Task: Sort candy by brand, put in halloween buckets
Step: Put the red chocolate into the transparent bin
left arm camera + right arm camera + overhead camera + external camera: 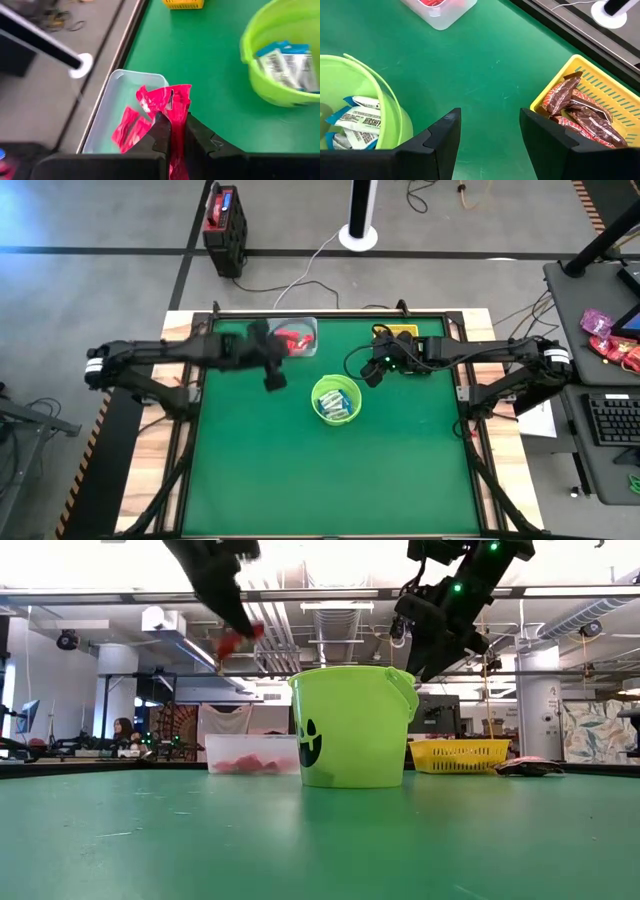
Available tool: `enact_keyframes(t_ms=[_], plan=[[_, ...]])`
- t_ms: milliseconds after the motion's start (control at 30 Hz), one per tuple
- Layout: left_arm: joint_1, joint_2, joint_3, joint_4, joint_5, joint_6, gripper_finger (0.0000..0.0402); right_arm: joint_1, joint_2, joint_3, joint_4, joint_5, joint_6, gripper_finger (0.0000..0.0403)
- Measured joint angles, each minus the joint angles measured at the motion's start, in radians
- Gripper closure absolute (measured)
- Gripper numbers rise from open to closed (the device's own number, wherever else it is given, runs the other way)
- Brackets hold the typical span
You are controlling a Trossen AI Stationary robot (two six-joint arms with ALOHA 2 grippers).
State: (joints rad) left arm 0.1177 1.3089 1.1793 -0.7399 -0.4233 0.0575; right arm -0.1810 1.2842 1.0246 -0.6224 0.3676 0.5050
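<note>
"HERSHEY'S" on blue-and-white candy [354, 120]

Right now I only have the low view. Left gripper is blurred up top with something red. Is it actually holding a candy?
Observer: Yes. In the left wrist view the left gripper is shut on a red-wrapped candy.
Operator: Where is it relative to the clear box?
Observer: From above, it hangs by the clear box, just off its near left corner; red candies lie inside.
Operator: What's in the green bucket? I only see its side.
Observer: Blue-and-white bars lie inside the green bucket.
Operator: And the right gripper?
Observer: The right gripper is open and empty, between the bucket and the yellow basket.
</note>
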Motion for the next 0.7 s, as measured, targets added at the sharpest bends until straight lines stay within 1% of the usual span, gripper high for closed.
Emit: enact_keyframes(t_ms=[100, 167, 233, 300, 367, 433, 567, 633, 700], plan=[[0.199, 0.004, -0.082, 0.154, 0.212, 0.149, 0.0391, 0.0, 0.0, 0.0, 0.0, 0.0, 0.012, 0.0209], [0.316, 0.023, -0.12, 0.244, 0.331, 0.202, 0.0391, 0.0, 0.0, 0.0, 0.0, 0.0, 0.019, 0.0209], [0.423, 0.062, -0.139, 0.297, 0.414, 0.226, 0.0391, 0.0, 0.0, 0.0, 0.001, 0.0, 0.026, 0.0209], [0.498, 0.113, -0.14, 0.326, 0.467, 0.247, 0.0391, 0.0, 0.0, 0.0, 0.004, 0.0, 0.044, 0.0209], [0.544, 0.168, -0.132, 0.327, 0.503, 0.266, 0.0391, 0.0, 0.0, 0.0, 0.004, 0.0, 0.058, 0.0209], [0.565, 0.225, -0.116, 0.341, 0.517, 0.287, 0.0391, 0.0, 0.0, 0.0, 0.004, 0.001, 0.069, 0.0209], [0.577, 0.324, -0.071, 0.324, 0.516, 0.312, 0.0387, 0.0, 0.0, 0.0, 0.005, 0.001, 0.076, 0.0209], [0.576, 0.361, -0.037, 0.294, 0.511, 0.3, 0.0378, 0.0, 0.0, 0.0, 0.004, 0.001, 0.089, 0.0209], [0.576, 0.388, -0.01, 0.262, 0.476, 0.295, 0.0362, 0.0, 0.0, 0.0, 0.002, 0.0, 0.107, 0.0209]])
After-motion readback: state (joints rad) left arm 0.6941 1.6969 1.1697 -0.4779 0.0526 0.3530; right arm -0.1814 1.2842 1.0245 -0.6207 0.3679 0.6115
